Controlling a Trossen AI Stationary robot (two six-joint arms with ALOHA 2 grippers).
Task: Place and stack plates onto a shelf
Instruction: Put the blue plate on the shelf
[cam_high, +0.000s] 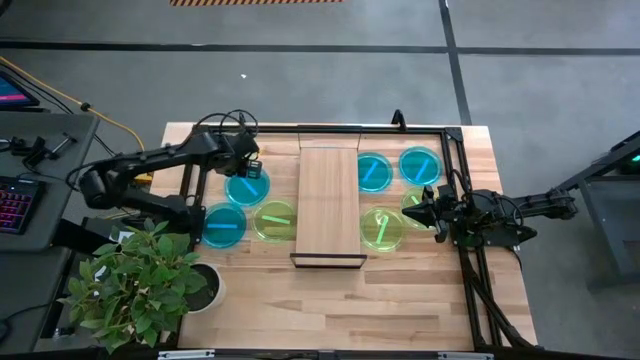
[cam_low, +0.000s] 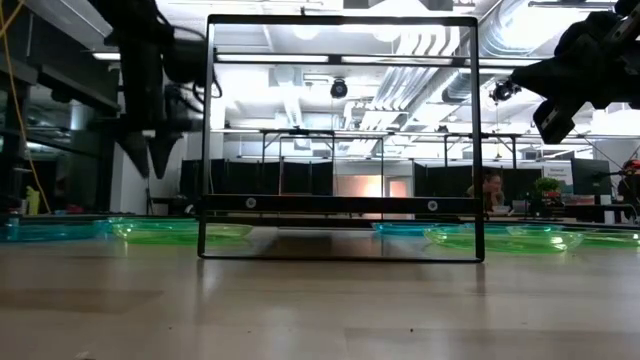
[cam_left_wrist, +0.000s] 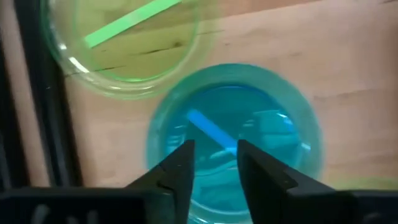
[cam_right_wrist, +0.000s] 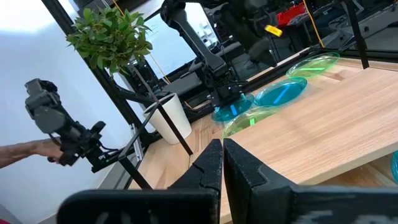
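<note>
Left gripper (cam_left_wrist: 211, 163) hovers over a blue plate (cam_left_wrist: 233, 134), fingers slightly parted, empty. Risk: a narrow gap may miss the rim, nudging the neighbouring green plate (cam_left_wrist: 124, 46).

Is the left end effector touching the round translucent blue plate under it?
No. The left wrist view shows the left end effector open over the blue plate, and the low view shows a gap beneath it.

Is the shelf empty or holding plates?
Empty. The high view shows the shelf bare, with the plates lying on the table on both sides.
</note>
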